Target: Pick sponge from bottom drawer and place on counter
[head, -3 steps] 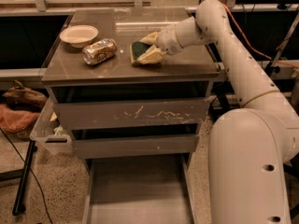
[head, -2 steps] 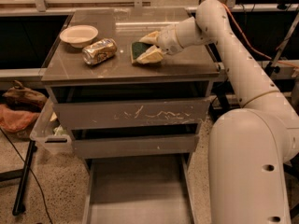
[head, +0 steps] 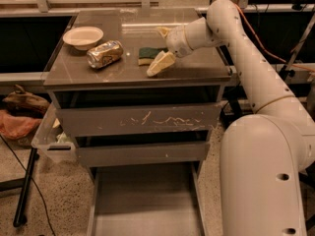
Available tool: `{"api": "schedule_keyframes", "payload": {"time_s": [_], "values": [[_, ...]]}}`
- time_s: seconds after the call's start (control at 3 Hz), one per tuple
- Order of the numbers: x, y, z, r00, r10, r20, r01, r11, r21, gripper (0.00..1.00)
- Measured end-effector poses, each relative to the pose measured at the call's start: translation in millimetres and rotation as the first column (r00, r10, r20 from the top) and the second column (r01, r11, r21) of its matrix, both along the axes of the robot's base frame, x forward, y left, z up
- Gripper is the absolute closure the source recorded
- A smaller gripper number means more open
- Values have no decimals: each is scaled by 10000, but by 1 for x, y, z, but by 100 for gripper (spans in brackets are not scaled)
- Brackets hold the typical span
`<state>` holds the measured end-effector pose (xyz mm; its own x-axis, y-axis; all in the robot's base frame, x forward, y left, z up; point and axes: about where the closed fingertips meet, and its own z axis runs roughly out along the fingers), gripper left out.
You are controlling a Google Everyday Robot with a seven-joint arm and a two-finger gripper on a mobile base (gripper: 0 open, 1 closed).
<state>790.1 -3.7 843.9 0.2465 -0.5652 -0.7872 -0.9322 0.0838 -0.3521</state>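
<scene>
The sponge (head: 146,54), dark green on top with a yellow layer below, lies flat on the counter (head: 197,65), right of the middle. My gripper (head: 162,47) hovers just right of it, open, with one pale finger (head: 160,63) in front of the sponge and the other (head: 163,31) behind it. Neither finger visibly grips the sponge. The bottom drawer (head: 147,205) is pulled out near the floor and its flat grey floor shows nothing in it.
A crushed golden can (head: 104,54) lies left of the sponge, with a pale bowl (head: 82,36) behind it. The scratched top drawer (head: 138,119) and middle drawer (head: 142,154) are closed. My arm's white upper segment shows right of the cabinet. A bin (head: 49,139) hangs on the left.
The gripper's fingers have spread apart and the sponge, earlier between them, now lies free on the counter. The arm has barely shifted.
</scene>
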Motion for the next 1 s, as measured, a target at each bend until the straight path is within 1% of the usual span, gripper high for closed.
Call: {"api": "schedule_keyframes", "payload": {"time_s": [0.33, 0.67, 1.0], "values": [[-14, -14, 28, 9981, -348, 513, 348, 9994, 14, 0], [-46, -42, 89, 9790, -1220, 1634, 1207, 9925, 175, 0], [-107, -54, 182, 9283, -2439, 2806, 2269, 9696, 920, 0]]}}
